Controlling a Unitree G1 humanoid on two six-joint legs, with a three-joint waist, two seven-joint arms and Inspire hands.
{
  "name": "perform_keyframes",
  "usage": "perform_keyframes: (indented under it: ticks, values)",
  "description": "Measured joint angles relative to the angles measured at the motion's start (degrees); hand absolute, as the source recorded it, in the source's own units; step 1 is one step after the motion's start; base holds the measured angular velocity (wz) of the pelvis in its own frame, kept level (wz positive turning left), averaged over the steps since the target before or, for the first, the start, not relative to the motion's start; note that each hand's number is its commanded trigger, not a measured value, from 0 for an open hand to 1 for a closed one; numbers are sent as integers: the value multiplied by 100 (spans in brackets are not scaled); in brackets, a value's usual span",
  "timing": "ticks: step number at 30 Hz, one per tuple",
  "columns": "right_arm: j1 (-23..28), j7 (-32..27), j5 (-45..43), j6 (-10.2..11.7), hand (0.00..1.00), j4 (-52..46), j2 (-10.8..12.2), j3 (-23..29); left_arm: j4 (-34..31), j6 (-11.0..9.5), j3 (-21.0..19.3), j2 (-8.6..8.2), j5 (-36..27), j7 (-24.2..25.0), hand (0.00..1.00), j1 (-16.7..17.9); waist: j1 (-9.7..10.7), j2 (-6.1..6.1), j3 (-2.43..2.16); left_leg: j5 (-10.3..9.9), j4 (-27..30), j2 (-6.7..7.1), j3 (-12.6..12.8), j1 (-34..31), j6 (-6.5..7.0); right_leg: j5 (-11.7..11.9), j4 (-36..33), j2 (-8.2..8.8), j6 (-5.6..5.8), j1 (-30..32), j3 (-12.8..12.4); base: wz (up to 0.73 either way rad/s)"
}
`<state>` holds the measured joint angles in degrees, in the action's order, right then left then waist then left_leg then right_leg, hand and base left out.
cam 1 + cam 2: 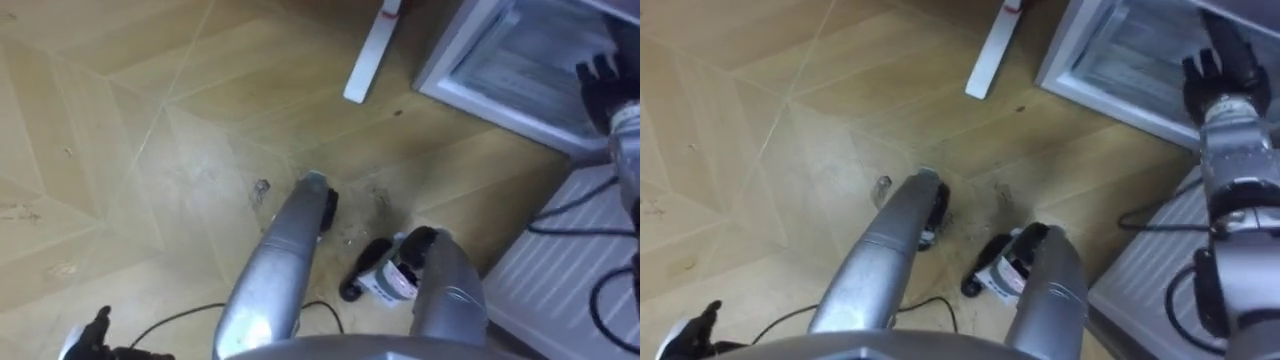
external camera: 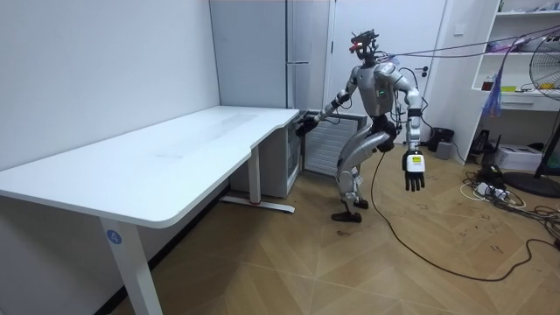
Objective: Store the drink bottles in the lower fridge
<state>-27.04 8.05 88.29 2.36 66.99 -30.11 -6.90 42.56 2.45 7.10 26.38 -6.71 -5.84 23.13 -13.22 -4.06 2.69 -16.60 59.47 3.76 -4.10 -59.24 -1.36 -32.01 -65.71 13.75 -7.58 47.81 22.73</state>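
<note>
Fingers (image 1: 1222, 40) on the right hand (image 1: 1212, 85) look loosely straight, we think, up at the open lower fridge (image 1: 1130, 55). Meanwhile the left hand (image 2: 413, 171) hangs spread and empty. We can't tell where the drinks are, but the right hand's nearer the fridge.

A wood floor (image 2: 262, 262) laid in wide angled panels, with pale seams between them, covers the room. It is scuffed with dark marks in places. A plain pale wall (image 2: 87, 70) runs along the room view's left. In front of it stands a long white bench (image 2: 166, 166) with a rounded corner and white legs. One flat white foot (image 1: 370, 55) of the bench rests on the boards. At the room view's right there is a white shelf unit (image 2: 525, 44). Just beside it a fan (image 2: 549, 74) stands on a pole, and loose cables (image 2: 494, 192) lie on the floor below. The light is soft and even.
</note>
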Motion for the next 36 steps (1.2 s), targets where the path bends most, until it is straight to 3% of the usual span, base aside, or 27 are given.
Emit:
perform_keyframes:
  ticks: [3, 6, 8, 11, 15, 18, 20, 25, 29, 34, 36]
  values:
    - [446, 378, -350, -129, 0, 242, 40, -285, 383, -36, 199, -5, -43, 51, 0, -272, 3, 81, 13, -1, -288, -10, -88, 421, 18, 71, 437, -142, 105, -478, 65, 4]
    - [940, 728, -774, -190, 0, 478, 236, -321, 794, -79, 198, -83, -41, 188, 0, -535, 5, 151, -6, 24, -689, -62, -103, 856, 55, 201, 972, -284, 181, -939, 107, -2]
    - [1229, 918, -1331, -220, 0, 770, 422, -318, 1163, -126, 156, -266, 39, 189, 0, -764, 22, 253, -30, 33, -982, -127, -62, 1208, 71, 319, 1387, -395, 240, -1303, 108, -9]
    - [1538, 1066, -2141, -230, 0, 1002, 774, -487, 1585, -223, 167, -521, 77, 187, 0, -1096, 59, 301, -58, 104, -1529, -182, 25, 1760, 95, 510, 2017, -503, 286, -1818, 96, -11]
    - [1860, 1285, -2657, -262, 0, 1099, 1075, -784, 1669, -402, 209, -781, 103, 127, 0, -1103, 202, 340, -85, 202, -2189, -214, 170, 2558, 135, 702, 2793, -602, 394, -2598, 91, -5]
    - [2130, 1336, -3020, -261, 0, 1095, 1245, -688, 1839, -433, 191, -1017, 136, 97, 0, -1057, 344, 330, -95, 212, -2572, -212, 269, 3167, 153, 808, 3326, -650, 497, -3211, 77, 0]
    - [2355, 1311, -3061, -259, 0, 1092, 1415, -690, 1916, -433, 93, -1165, 283, 21, 0, -1026, 376, 259, -130, 214, -2926, -218, 317, 3639, 153, 953, 3843, -760, 554, -3704, 69, -10]
    - [2709, 1243, -2939, -323, 0, 930, 1668, -627, 1928, -413, -55, -1328, 436, -174, 0, -905, 535, 103, -222, 228, -3616, -215, 384, 4596, 134, 1272, 4758, -929, 677, -4654, 28, -9]
    - [3002, 1104, -2965, -247, 0, 786, 1830, -427, 1776, -400, -374, -1469, 752, -445, 0, -887, 676, 69, -237, 235, -4036, -227, 403, 5230, 128, 1577, 5421, -1074, 755, -5323, -73, -13]
    - [3250, 866, -2945, -252, 0, 673, 1971, -263, 1629, -392, -427, -1579, 752, -522, 0, -884, 718, 80, -240, 256, -4523, -205, 366, 5815, 158, 1679, 5514, -1098, 823, -5612, -271, -25]
    - [3281, 746, -2988, -249, 0, 688, 1985, -163, 1570, -387, -516, -1647, 757, -551, 0, -891, 745, 82, -244, 307, -4707, -216, 187, 5983, 186, 1707, 5399, -1091, 831, -5591, -275, -35]
